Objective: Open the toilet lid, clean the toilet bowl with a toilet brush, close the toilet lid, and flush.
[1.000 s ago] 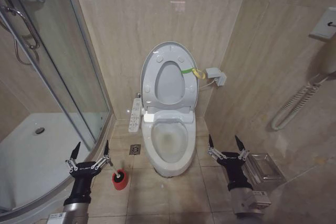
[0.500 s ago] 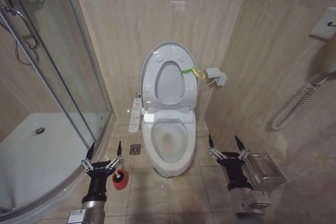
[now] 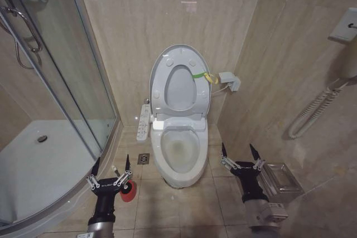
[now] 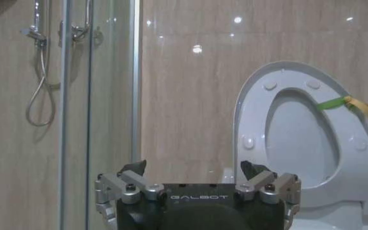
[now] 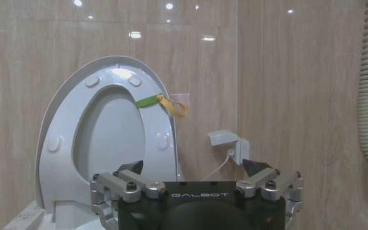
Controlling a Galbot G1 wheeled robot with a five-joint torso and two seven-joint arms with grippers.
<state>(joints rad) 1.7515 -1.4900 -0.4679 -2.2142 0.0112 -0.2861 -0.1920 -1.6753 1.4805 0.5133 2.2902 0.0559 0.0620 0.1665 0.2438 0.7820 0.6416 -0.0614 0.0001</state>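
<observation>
The toilet lid (image 3: 179,59) stands upright against the back wall with the ring seat raised against it. A yellow-green band (image 3: 203,76) is tied at its edge. Below it the toilet bowl (image 3: 178,150) lies uncovered, with the button panel (image 3: 143,122) on its side. The toilet brush (image 3: 115,169) stands in a red holder cup (image 3: 129,190), its head hidden. My left gripper (image 3: 112,163) hovers open just above the cup, and the pale handle tip shows between its fingers. My right gripper (image 3: 237,150) waits open to the right of the bowl. Both wrist views face the lid (image 4: 299,139) (image 5: 101,134).
A curved glass shower enclosure (image 3: 61,82) bounds the left side, close to my left arm. A floor drain (image 3: 143,159) sits beside the bowl. A metal box (image 3: 280,178) lies at the right wall, under a coiled cord (image 3: 312,112). A wall plug (image 3: 228,80) sits to the right of the lid.
My left gripper has moved right from the shower edge and drawn back, and now sits over the red holder cup. The right arm and the toilet have not moved.
</observation>
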